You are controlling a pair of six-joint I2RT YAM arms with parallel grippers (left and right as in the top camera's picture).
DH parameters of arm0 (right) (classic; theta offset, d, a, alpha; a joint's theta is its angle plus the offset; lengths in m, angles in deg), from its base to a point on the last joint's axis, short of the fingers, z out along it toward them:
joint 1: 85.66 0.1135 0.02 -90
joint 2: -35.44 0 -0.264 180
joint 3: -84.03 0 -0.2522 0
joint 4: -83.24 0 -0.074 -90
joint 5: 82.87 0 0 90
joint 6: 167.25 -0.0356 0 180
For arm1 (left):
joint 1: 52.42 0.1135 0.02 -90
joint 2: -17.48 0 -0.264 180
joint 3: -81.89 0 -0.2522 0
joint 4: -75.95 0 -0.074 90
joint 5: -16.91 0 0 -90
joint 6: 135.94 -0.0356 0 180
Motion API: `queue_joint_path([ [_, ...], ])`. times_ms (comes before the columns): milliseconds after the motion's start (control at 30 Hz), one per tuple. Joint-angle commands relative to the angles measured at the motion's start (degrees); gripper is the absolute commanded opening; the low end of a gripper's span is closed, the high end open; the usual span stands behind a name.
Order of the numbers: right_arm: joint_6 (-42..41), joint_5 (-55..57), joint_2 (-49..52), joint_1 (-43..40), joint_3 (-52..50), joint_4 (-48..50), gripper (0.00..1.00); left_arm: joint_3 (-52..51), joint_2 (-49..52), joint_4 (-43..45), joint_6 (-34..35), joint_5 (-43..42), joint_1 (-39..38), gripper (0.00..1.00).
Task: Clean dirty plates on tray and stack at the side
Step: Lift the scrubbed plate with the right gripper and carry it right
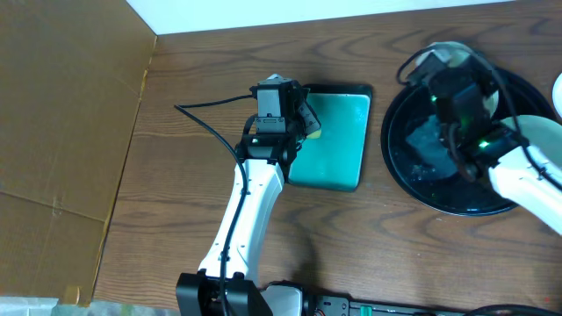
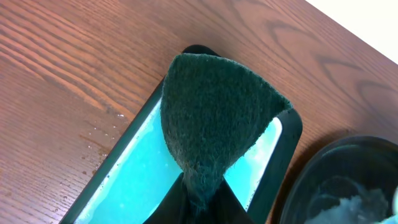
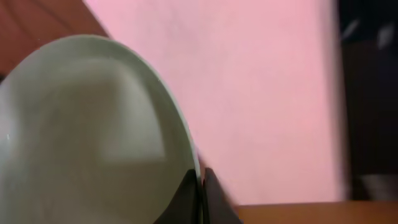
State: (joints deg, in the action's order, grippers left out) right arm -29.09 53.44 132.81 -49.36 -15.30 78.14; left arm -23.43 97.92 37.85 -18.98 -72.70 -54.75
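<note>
Two arms work at a brown table (image 1: pixel 176 175). The big black tray (image 1: pixel 399 167) sits on the right, with the teal dish (image 1: pixel 338 132) just beside it. The right gripper (image 3: pixel 200 179) pinches the rim of a white plate (image 3: pixel 93 124), maybe above the tray. The left gripper (image 2: pixel 199 190) squeezes a dark green scrub pad (image 2: pixel 217 106) over the dish.

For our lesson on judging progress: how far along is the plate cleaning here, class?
Done: no finished stack shows clearly. In hand: the left gripper holds a dark scouring pad over the teal dish of liquid; the right gripper pinches a plate by its rim, lifted over the tray. Left: scrubbing that plate, setting it aside, then any others.
</note>
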Motion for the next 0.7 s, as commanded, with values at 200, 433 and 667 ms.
queue_joint_path([
  [200,20.3,7.1,-0.9,4.2,0.2,10.1,0.01,-0.4,0.0,-1.7,-0.6,0.8,0.3,0.07],
  [433,21.4,6.9,-0.8,4.4,0.2,11.4,0.01,-0.4,0.0,-1.7,-0.6,0.8,0.3,0.07],
  [667,-3.3,-6.4,-0.8,1.4,0.2,-3.0,0.01,-0.4,0.0,-1.6,-0.6,0.8,0.3,0.07],
])
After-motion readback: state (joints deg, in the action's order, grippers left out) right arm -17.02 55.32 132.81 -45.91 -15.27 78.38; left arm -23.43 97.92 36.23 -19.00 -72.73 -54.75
